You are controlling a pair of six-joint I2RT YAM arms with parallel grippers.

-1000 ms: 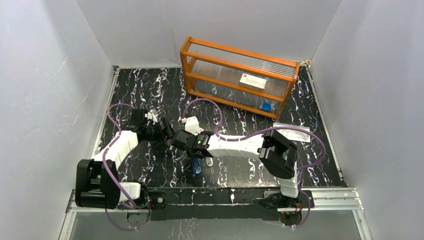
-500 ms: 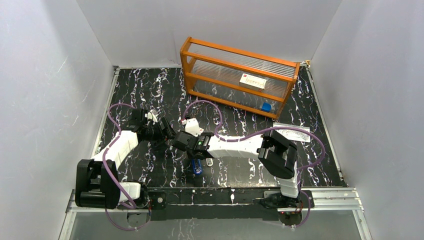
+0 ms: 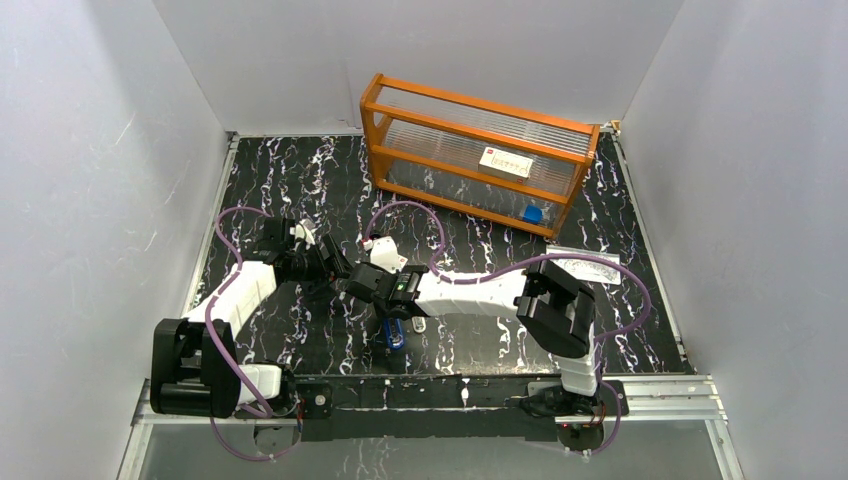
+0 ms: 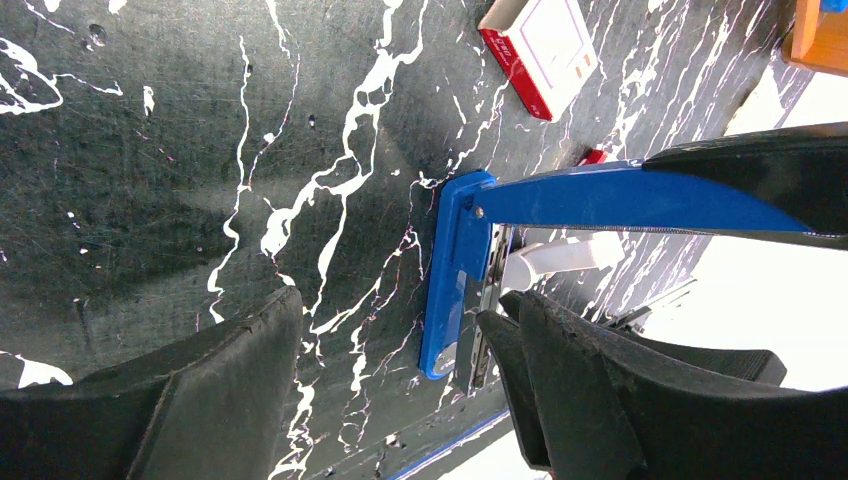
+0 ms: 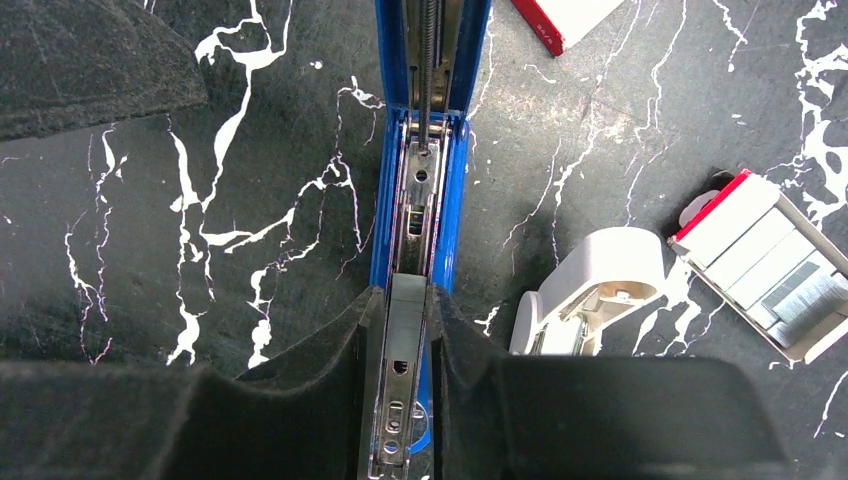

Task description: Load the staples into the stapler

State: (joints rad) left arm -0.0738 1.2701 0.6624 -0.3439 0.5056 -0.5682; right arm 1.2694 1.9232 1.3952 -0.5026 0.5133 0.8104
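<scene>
Currently my right gripper (image 5: pixel 407 310) is at a strip of staples in the stapler's metal channel, blue top swung open; my left gripper (image 4: pixel 395 315) hangs spread beside the hinge. In the right wrist view the other staples (image 5: pixel 790 285) lie in their open box (image 5: pixel 712 205) at 3 o'clock, and I judge loading under way. Next I must seat the strip and let go.

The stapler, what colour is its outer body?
The stapler is blue, with a silvery metal channel inside; clearest in the right wrist view.

An orange clear-walled case (image 3: pixel 445 140) stands on the black marbled table (image 3: pixel 290 180).
</scene>
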